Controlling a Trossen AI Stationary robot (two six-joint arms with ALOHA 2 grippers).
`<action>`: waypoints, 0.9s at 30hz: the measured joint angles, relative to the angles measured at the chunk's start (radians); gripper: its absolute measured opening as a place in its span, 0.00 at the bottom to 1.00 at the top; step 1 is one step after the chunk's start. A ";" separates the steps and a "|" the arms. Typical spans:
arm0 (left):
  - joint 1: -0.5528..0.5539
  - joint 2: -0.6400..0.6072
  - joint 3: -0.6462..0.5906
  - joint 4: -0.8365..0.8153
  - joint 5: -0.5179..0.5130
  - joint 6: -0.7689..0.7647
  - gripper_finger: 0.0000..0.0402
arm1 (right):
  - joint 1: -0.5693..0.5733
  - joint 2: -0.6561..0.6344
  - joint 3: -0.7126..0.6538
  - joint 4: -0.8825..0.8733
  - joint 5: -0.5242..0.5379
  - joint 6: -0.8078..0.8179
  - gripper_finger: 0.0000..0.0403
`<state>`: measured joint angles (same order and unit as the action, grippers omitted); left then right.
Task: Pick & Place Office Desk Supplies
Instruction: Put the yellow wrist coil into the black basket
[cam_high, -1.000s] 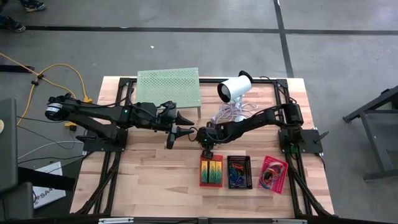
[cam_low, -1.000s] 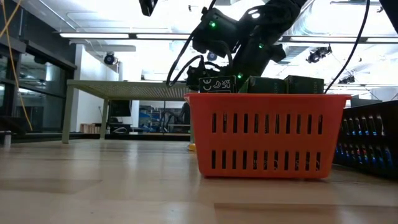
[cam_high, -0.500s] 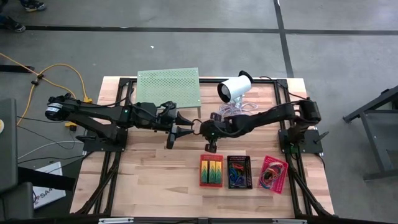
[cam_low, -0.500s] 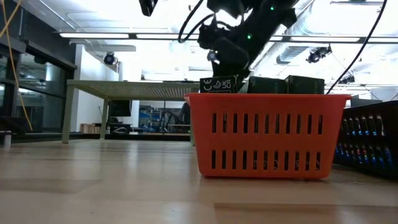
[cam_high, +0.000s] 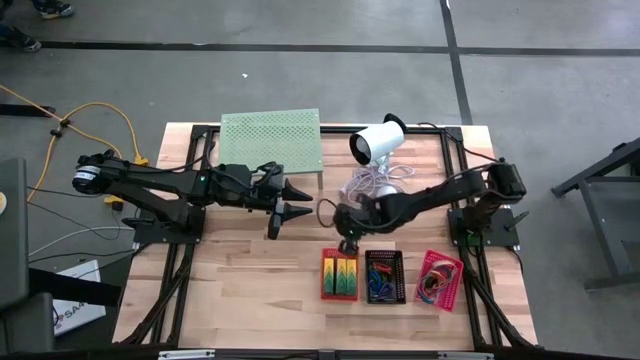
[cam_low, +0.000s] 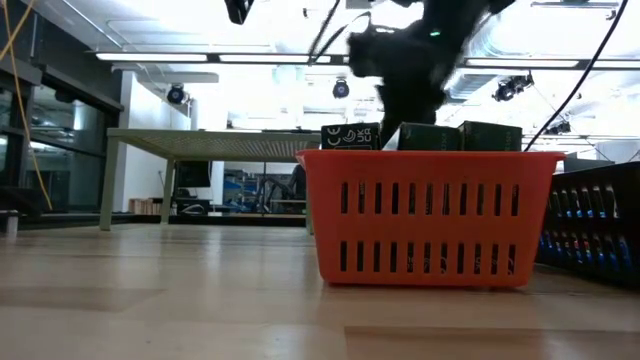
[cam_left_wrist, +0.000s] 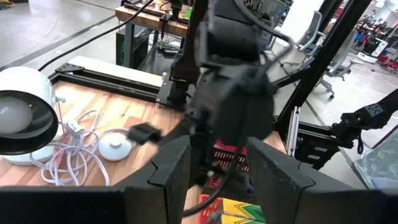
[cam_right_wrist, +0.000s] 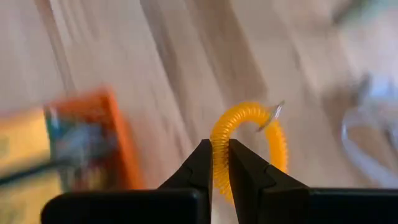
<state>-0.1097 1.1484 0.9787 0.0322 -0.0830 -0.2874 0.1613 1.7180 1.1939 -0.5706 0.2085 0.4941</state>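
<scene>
My right gripper (cam_high: 347, 243) hangs above the table just beyond the red basket (cam_high: 340, 275), shut on a yellow coiled loop (cam_right_wrist: 249, 140). In the low view this arm (cam_low: 410, 60) is a blur over the basket (cam_low: 430, 215). Green packs (cam_low: 460, 135) stand in the red basket. Coloured loops fill the black basket (cam_high: 384, 277) and the pink basket (cam_high: 440, 280). My left gripper (cam_high: 303, 200) waits open in mid-air left of the right arm, holding nothing. My right gripper pinches the coil of the yellow loop (cam_right_wrist: 217, 140) between its two fingertips. The fingers (cam_right_wrist: 202, 162) slant down from above and lie across the coil. The ring stands beyond the fingers, clear of the wooden table, with a small metal hook at its far side.
A white cylinder device (cam_high: 377, 142) with a coiled cable (cam_high: 372, 180) lies at the far side. Far left of it stands the pale-green perforated stand (cam_high: 270, 138). Bare wood lies left of the baskets. The left wrist view shows the right arm (cam_left_wrist: 230, 93) close ahead.
My right gripper has risen from table height beside the red basket's far left corner, drifted toward the table's right edge and rolled. It stays shut on the yellow loop, which has come up off the table.
</scene>
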 joint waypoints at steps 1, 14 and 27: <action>0.000 0.000 0.000 0.000 0.000 0.000 0.38 | 0.017 -0.007 -0.002 -0.033 0.001 0.040 0.06; 0.000 0.000 0.000 0.004 0.000 0.000 0.38 | 0.282 -0.037 0.000 -0.245 0.059 0.672 0.06; 0.000 0.000 0.000 0.006 0.000 0.000 0.38 | 0.438 -0.036 0.000 -0.298 0.108 1.045 0.06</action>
<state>-0.1093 1.1484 0.9787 0.0380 -0.0830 -0.2874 0.5991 1.6817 1.1942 -0.8684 0.3161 1.5386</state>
